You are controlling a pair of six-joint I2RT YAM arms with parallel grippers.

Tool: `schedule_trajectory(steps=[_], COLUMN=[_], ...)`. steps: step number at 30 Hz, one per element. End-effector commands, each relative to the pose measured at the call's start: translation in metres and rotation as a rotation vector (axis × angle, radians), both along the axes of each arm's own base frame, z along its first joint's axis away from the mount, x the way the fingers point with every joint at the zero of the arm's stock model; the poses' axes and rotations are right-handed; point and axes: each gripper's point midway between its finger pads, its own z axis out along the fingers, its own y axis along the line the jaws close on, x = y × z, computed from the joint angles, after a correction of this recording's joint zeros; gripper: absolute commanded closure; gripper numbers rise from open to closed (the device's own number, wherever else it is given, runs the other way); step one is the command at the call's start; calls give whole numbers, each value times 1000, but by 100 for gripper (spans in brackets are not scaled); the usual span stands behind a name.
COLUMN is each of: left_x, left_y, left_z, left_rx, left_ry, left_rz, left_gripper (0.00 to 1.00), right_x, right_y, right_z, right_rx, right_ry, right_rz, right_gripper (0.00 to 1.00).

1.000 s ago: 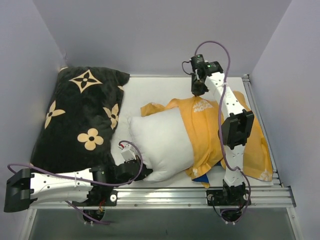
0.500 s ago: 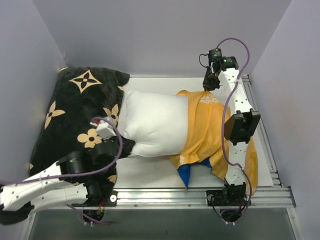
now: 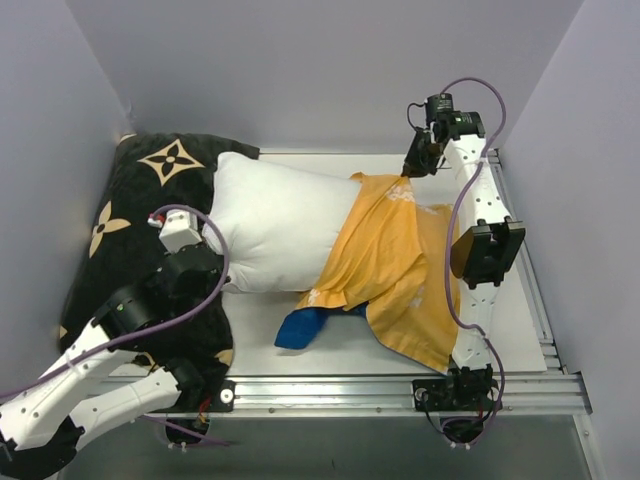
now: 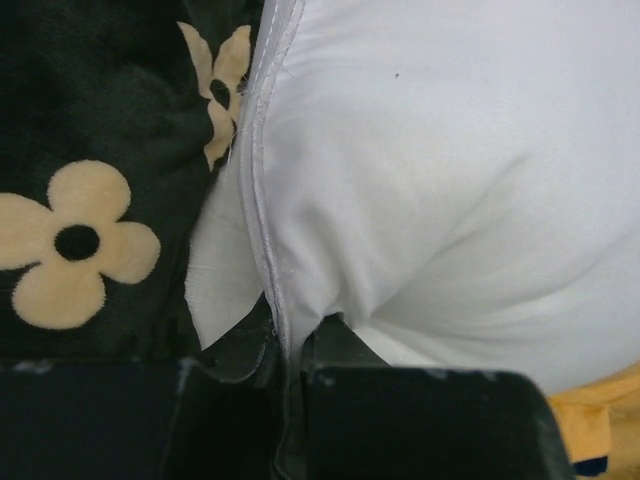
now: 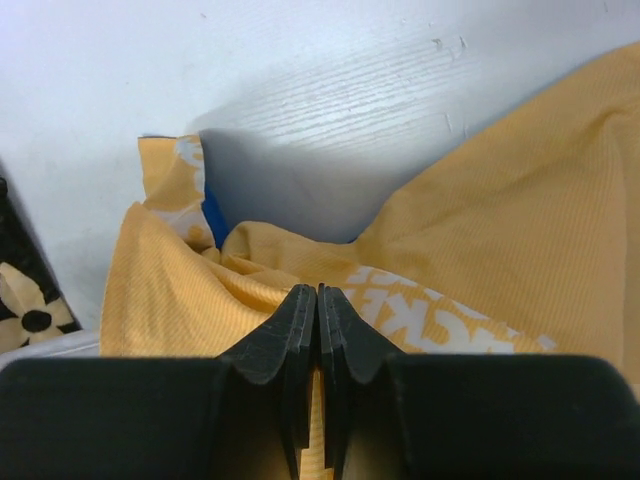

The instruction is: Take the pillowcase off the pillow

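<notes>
Pillowcase [image 3: 395, 250] cloth is pinched near the far right corner by the right gripper [image 5: 318, 300], clenched on an orange fold; the pillow [image 3: 270, 225] is gripped by its seam in the left gripper [image 4: 290, 340] toward the left edge, so cover and filling can be drawn apart.

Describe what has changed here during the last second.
The left fingers, shut on the plump white pillow, dragged it left onto the black flowered cushion, farther out of the thin orange-yellow fabric pillowcase. The right fingers held its far edge nearly in place. Both grips held; the cushion stayed.
</notes>
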Motion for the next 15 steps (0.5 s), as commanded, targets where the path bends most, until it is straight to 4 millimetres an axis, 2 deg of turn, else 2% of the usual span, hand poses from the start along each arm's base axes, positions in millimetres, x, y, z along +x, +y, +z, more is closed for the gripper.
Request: schedule_trajectory(steps=[1,2,3,5,6,7,8,9,10,11,12,13,14,15], left_x=[20,25,36,46,54,59,62,68,70,73,79,82,85,90], left_y=[25,24,23,20,17,15,13,8,6,4,0,-2,-5,-8], left_z=[19,20,27,32,36,43,47,50,57,60,61,68,71,74], left_rx=[102,98,74,43,23,3,-7,-8,-19,-19,-16,-28,-34,-36], left_ry=[-56,-57,-66,-65,-77,-88,-98,-108,-121,-124,-127,-141,-145,-151], left_rz=[126,130,144,142,146,143,142,138,135,133,129,129,120,116], left_gripper=[100,100,100,100,100,100,100,100,100,100,100,100,100,100], right_x=[20,15,10,0,-11,-17,-30,-39,-51,-71,-83,-99,-117,-128], right_y=[-10,-5,1,10,9,8,7,7,9,10,12,13,9,8], right_z=[52,63,62,72,84,91,111,119,112,133,138,113,131,122], right_rx=[-95,-96,-90,-90,-88,-95,-85,-78,-81,-77,-82,-110,-133,-138], right_ry=[-214,-238,-231,-248,-265,-276,-315,-327,-305,-351,-370,-317,-383,-374], right_rz=[7,22,43,63,66,63,55,58,69,67,76,96,73,75], right_gripper=[93,87,70,45,31,26,23,20,19,19,18,16,15,15])
